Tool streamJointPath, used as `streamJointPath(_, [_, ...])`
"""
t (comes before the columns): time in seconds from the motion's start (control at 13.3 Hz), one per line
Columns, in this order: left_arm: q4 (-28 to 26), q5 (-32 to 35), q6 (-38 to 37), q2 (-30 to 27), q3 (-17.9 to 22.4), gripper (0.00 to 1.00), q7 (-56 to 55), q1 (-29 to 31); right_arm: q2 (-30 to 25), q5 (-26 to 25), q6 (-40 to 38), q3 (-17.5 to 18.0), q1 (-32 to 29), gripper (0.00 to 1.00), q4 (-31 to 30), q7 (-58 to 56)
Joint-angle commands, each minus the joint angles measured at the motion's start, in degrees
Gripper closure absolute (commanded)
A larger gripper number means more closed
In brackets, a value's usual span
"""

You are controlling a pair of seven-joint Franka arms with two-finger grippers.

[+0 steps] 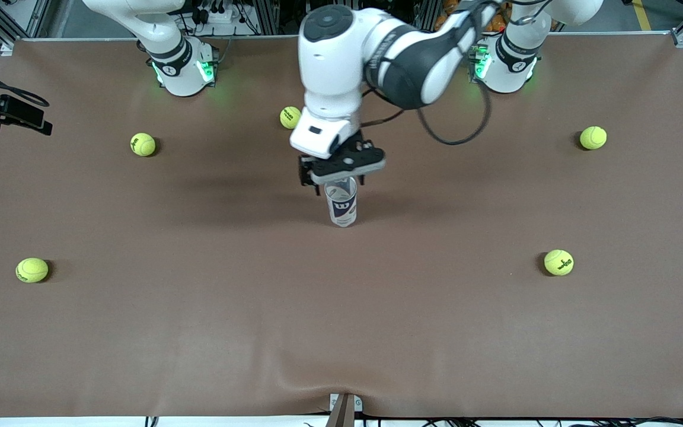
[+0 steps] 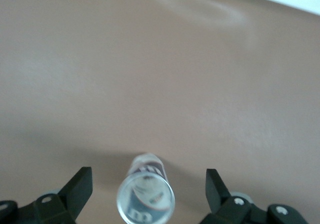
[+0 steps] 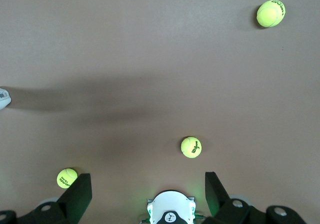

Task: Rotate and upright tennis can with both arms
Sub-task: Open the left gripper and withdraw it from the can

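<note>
Can status: tennis can point(image 1: 341, 205) stood upright near mid-table, open mouth up, base on the brown mat point(image 1: 341, 332). Left gripper point(image 1: 341, 172) hung directly over its rim. Left wrist view showed the can point(image 2: 145, 198) centred between the two fingers point(image 2: 80, 188), both spread wide and clear of the wall, so nothing was gripped. My read: the centring over the can's axis was deliberate, either a fresh let-go or a line-up for a top grasp; can't say which from this alone.

Right gripper point(image 3: 145, 194) sat high above its own base point(image 3: 170, 215), fingers parted and empty. That arm waited, parked out of the left arm's workspace, which makes sense with the can freestanding.

Five tennis balls point(image 1: 142, 144) were scattered well away from the can. The closest one point(image 1: 290, 117) lay farther from the front camera, near the left arm's wrist; none touched the can.

Judgement: uprighting looked essentially done. Risk: tall slim cylinder on soft mat, so a finger brushing the rim could tip it. A straight vertical move would be safest.
</note>
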Motion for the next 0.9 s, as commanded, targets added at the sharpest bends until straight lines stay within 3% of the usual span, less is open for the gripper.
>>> streamJointPath(0.0, [-0.77,0.75,-1.32,-2.83,-0.43,0.0,2.52,3.15,0.1,0.66,-0.7,-0.38,0.38,0.0,0.94,0.33])
streamJointPath(0.37, [-0.77,-4.34,-3.87,-5.91,-0.43,0.0,14.81,12.11,0.1,0.75,-0.61,-0.21,0.47,0.0,0.94,0.33])
streamJointPath(0.82, [-0.77,-4.78,-6.77,-7.24,-0.61,0.0,32.73,22.56,0.1,0.66,-0.61,-0.38,1.0,0.0,1.12,0.33])
